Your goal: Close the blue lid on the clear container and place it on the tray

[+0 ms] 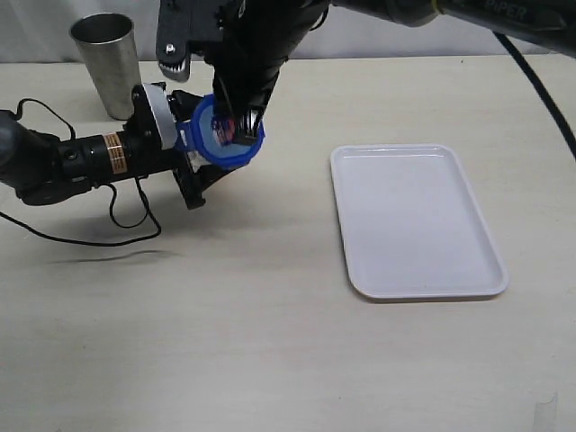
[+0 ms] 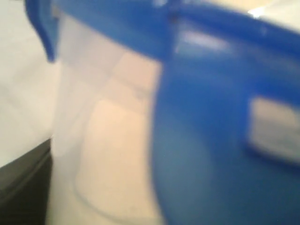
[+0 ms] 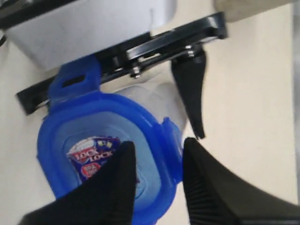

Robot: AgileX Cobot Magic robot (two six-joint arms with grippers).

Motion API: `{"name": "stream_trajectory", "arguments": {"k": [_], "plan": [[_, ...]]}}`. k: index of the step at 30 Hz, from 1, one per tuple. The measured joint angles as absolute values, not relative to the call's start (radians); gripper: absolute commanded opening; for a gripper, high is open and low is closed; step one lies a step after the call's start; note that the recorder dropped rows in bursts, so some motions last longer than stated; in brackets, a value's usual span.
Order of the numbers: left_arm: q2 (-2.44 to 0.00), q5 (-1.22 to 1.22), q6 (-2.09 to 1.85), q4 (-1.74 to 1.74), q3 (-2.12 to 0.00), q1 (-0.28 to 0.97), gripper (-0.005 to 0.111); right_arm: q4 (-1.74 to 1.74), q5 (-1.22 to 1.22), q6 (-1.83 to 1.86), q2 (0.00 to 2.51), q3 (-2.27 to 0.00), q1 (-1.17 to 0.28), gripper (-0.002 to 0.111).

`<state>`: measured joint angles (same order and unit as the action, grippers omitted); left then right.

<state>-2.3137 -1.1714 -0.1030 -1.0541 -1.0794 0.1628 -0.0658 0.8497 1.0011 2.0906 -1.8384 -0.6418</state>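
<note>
Beige desk (image 1: pixel 270 360), white tray (image 1: pixel 414 270) well apart on the right arm's side. We saw the left fingers (image 3: pixel 191 93) holding the clear container (image 2: pixel 93 117) tipped sideways off the desk, blue lid (image 3: pixel 65 140) on its mouth. Right fingers (image 3: pixel 117 183) straddled the lid's rim, narrow; pinching or not, we couldn't tell. Risk we judged: an uneven push could cock the lid, leave a flap unlatched, or slip the container. Sticker (image 3: pixel 91 154) read LOCK LOCK.

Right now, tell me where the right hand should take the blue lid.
Probably the rim of the blue lid, beside its side flap. The clear container lies sideways in the left hand, so the lid faces the right hand: come in face-on, one finger on the top, one outside the rim.
</note>
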Motion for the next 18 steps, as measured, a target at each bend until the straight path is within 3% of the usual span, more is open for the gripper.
{"name": "stream_trajectory", "arguments": {"k": [4, 10, 16, 18], "plan": [[-2.314, -1.202, 0.062, -1.012, -1.079, 0.165, 0.000, -0.063, 0.757, 0.874, 2.070, -1.831, -0.603, 0.025], [-2.303, -1.211, 0.243, -1.023, -1.075, 0.166, 0.000, -0.051, 0.731, 0.661, 2.041, -1.816, -0.569, 0.025], [-2.275, -1.184, 0.342, -1.043, -1.074, 0.168, 0.000, -0.238, 0.771, 0.582, 2.004, -1.816, -0.569, 0.005], [-2.273, -1.178, 0.353, -1.050, -1.074, 0.168, 0.000, -0.289, 0.808, 0.579, 2.012, -1.816, -0.569, 0.005]]}}
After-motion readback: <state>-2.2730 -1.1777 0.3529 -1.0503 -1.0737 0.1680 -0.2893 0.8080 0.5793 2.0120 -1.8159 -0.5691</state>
